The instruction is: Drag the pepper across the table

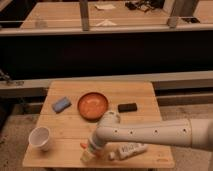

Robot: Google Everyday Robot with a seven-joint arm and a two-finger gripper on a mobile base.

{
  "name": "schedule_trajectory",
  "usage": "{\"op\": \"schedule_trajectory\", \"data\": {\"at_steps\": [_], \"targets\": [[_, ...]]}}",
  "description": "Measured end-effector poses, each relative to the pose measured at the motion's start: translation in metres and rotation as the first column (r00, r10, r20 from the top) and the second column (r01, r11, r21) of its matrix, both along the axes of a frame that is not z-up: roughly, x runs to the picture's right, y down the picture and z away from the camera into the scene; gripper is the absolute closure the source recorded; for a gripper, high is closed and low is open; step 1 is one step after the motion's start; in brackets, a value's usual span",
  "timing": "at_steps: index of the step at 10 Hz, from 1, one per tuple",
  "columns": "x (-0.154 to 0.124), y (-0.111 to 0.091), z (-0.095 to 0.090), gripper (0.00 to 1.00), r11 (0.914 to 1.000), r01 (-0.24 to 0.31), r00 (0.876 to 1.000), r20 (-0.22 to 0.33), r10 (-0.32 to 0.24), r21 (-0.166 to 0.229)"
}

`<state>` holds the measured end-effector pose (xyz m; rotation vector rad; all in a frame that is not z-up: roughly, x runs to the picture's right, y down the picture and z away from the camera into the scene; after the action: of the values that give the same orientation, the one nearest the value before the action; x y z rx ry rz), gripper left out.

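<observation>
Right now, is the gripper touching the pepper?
Cannot tell. In the camera view the gripper sits low near the front edge of the table, beside the pepper; only an orange sliver shows and the arm hides any contact.

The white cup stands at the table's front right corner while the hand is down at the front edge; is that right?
Not quite: the camera view shows the white cup at the front left corner; the hand is indeed down at the front edge.
</observation>
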<state>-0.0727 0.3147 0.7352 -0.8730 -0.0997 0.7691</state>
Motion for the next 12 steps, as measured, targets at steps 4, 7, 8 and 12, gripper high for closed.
{"op": "schedule_trajectory", "data": {"at_steps": [4,7,8,12], "targets": [[-0.0039,0.0014,0.0022,0.3,1.0,0.001,1.0,0.007,-0.001,-0.01],[-0.0072,0.0028,0.0043,0.38,0.9998,0.004,1.0,0.013,-0.004,-0.019],[-0.0073,0.0032,0.0051,0.38,0.9998,0.004,1.0,0.013,-0.004,-0.021],[-0.0087,0.0031,0.0068,0.57,0.9996,-0.002,1.0,0.016,0.002,-0.029]]}}
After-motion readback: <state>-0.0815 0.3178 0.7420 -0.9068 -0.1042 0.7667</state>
